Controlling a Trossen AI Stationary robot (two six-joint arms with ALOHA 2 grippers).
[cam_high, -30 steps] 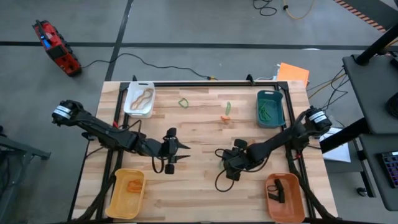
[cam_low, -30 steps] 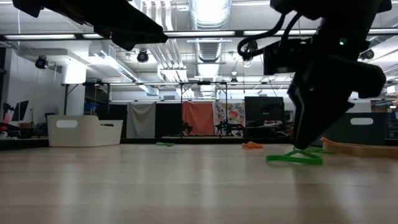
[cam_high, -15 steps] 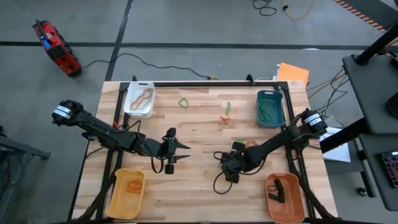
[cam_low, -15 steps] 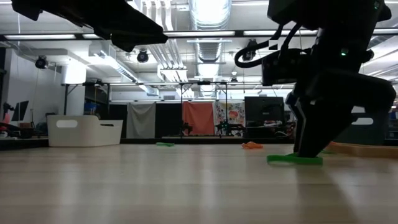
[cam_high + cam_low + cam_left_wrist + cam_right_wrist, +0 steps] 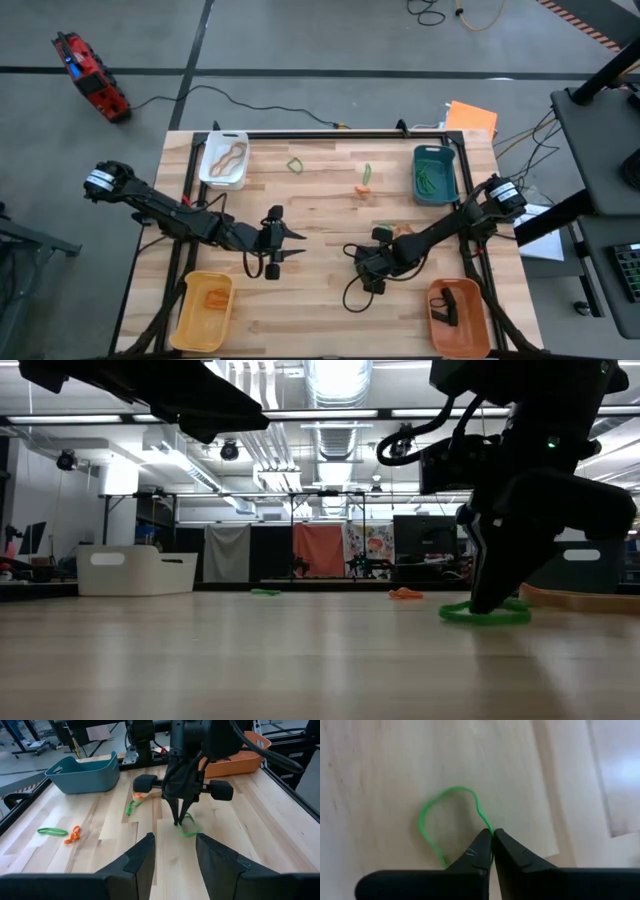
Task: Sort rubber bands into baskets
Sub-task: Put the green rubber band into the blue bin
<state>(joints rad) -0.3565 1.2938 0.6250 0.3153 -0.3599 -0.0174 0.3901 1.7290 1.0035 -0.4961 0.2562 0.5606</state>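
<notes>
Place: a robotics lab or workshop in a large open hall.
Floor: grey concrete marked with dark lines (image 5: 300, 70); loose black cables (image 5: 230, 100) trail across it.
Workbench: a pale wooden slatted table in a black metal frame (image 5: 320, 215).
Ceiling: exposed ducts and bright strip lights (image 5: 335, 390).
Background: dark computer monitors (image 5: 420, 535) and hanging cloths (image 5: 320, 550) on stands.
Equipment: a red and black tool (image 5: 90, 75) lying on the floor.

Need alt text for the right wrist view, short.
The right hand is shut on a thin green rubber band, pinching one edge of it between its two dark fingertips. The rest of the band lies as an open loop on the light wooden table.
</notes>
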